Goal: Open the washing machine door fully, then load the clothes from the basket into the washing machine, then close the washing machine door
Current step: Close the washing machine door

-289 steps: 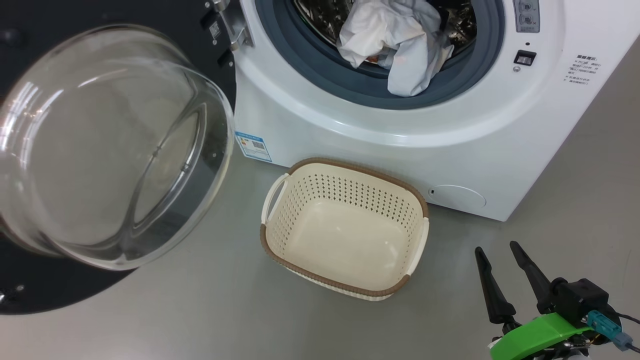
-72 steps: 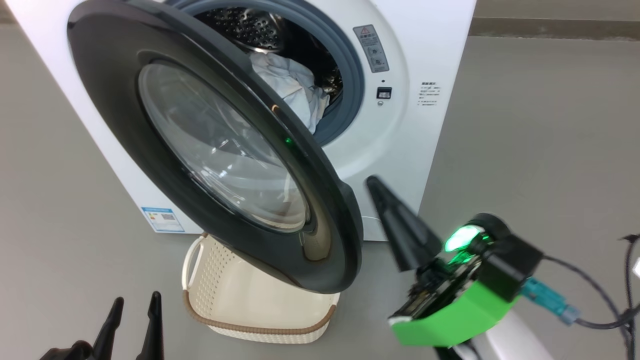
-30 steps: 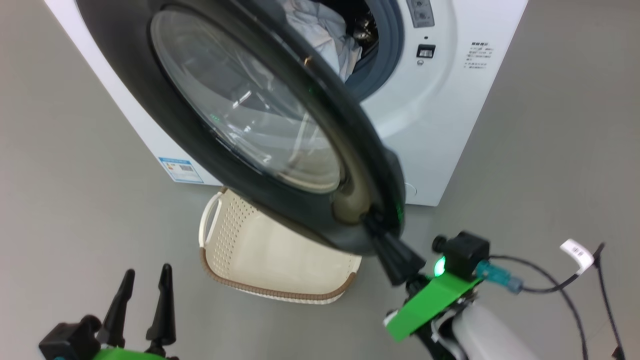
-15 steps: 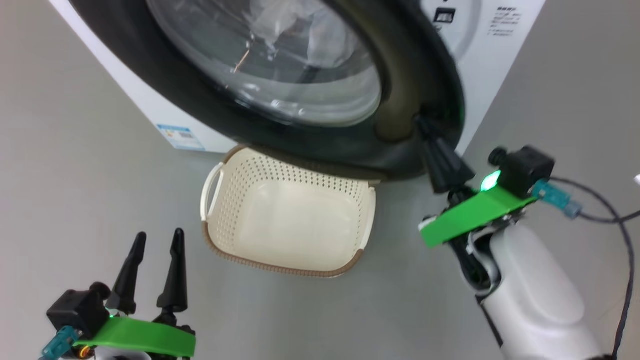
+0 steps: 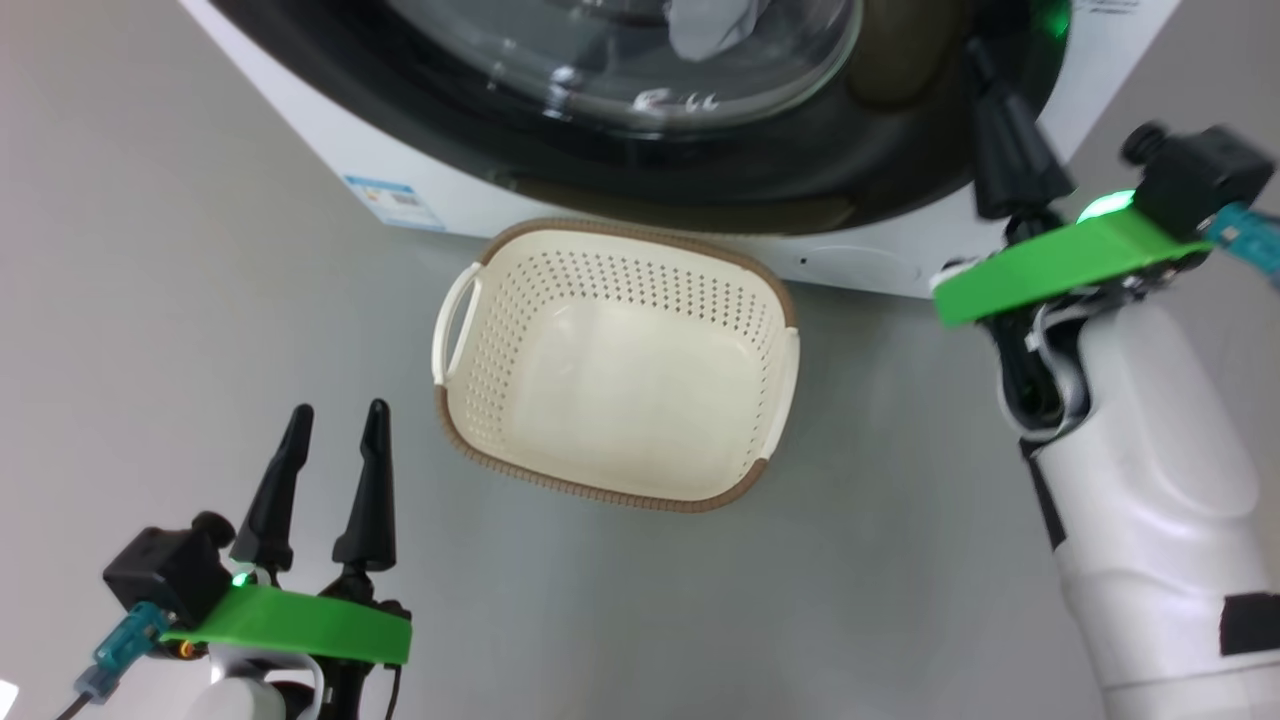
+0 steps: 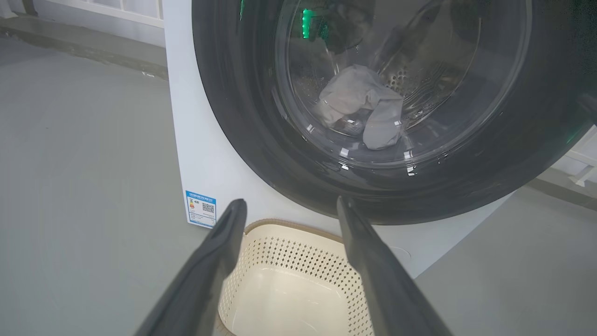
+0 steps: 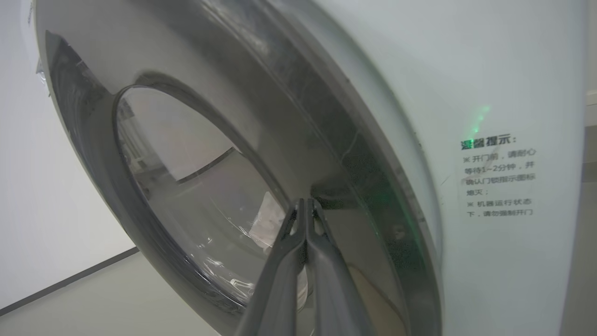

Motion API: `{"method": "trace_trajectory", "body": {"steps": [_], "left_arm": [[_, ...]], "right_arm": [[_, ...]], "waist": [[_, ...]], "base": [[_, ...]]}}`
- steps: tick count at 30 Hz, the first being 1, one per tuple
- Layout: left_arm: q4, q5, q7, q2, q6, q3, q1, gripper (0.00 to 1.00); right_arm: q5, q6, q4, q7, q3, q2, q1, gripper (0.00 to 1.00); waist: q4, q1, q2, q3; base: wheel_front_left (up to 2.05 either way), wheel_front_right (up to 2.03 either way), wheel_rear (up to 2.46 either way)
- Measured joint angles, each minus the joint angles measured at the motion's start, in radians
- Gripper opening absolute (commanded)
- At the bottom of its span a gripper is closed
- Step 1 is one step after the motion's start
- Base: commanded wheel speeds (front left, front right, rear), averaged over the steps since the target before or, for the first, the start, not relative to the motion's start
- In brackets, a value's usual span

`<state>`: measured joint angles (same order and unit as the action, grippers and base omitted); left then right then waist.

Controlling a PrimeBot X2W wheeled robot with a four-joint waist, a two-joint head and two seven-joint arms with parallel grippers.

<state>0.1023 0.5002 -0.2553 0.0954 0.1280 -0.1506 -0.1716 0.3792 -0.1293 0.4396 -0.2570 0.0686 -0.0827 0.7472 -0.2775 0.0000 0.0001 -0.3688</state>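
Observation:
The washing machine door [image 5: 700,170], a glossy black ring around bulging glass, lies close against the white washing machine [image 5: 330,130]. Pale clothes [image 6: 364,105] show through the glass inside the drum. My right gripper [image 5: 978,55] is shut with nothing in it. Its tips [image 7: 305,204] press on the door's black ring [image 7: 354,154] near the right edge. The cream basket [image 5: 600,492] stands on the floor below the door with nothing in it. To its lower left my left gripper [image 5: 338,410] hangs open and holds nothing. In the left wrist view its fingers [image 6: 219,252] straddle the basket's far rim [image 6: 280,224].
Grey floor surrounds the machine and basket. A blue label [image 5: 395,200] marks the machine's lower left corner, and a printed notice [image 7: 496,177] sits on its front right of the door. My right forearm [image 5: 1150,480] rises at the right of the basket.
The door has swung from half open to nearly flat against the machine, with my shut right gripper staying on its edge. The head camera has tilted down. The left gripper stays open.

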Motion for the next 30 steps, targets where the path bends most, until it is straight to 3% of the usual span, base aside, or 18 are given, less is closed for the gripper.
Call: {"method": "trace_trajectory", "body": {"steps": [12,23,27,28,29,30], "left_arm": [[-0.011,0.000,0.000,-0.010,0.000,-0.011,-0.039,1.00],[0.012,0.002,0.000,-0.006,0.000,-0.007,-0.039,1.00],[0.035,-0.001,0.000,0.003,0.000,0.005,-0.039,1.00],[0.041,-0.001,0.000,0.006,0.000,0.009,-0.038,1.00],[0.047,-0.002,0.000,0.008,0.000,0.014,-0.037,1.00],[0.055,-0.004,0.000,0.012,0.000,0.017,-0.036,1.00]], "right_arm": [[-0.021,-0.010,0.029,0.000,-0.081,0.015,0.097,0.00],[-0.035,-0.007,0.028,0.000,-0.030,0.010,0.083,0.00],[-0.035,-0.007,0.030,0.000,-0.018,0.009,0.016,0.51],[-0.035,-0.007,0.030,0.000,-0.017,0.009,0.000,0.87],[-0.035,-0.007,0.030,0.000,-0.017,0.010,-0.017,1.00],[-0.035,-0.007,0.030,0.000,-0.015,0.009,-0.035,1.00]], "waist": [[-0.036,0.0000,0.0000,-0.058],[-0.021,0.0000,0.0000,-0.038],[-0.009,0.0000,0.0000,-0.014],[-0.005,0.0000,0.0000,-0.008],[-0.002,0.0000,-0.0001,-0.001],[0.003,0.0000,0.0000,0.006]], "base": [[0.00,0.00,0.00],[0.00,0.00,0.00],[0.00,0.00,0.00],[0.00,0.00,0.00],[0.00,0.00,0.00],[0.00,0.00,0.00]]}}
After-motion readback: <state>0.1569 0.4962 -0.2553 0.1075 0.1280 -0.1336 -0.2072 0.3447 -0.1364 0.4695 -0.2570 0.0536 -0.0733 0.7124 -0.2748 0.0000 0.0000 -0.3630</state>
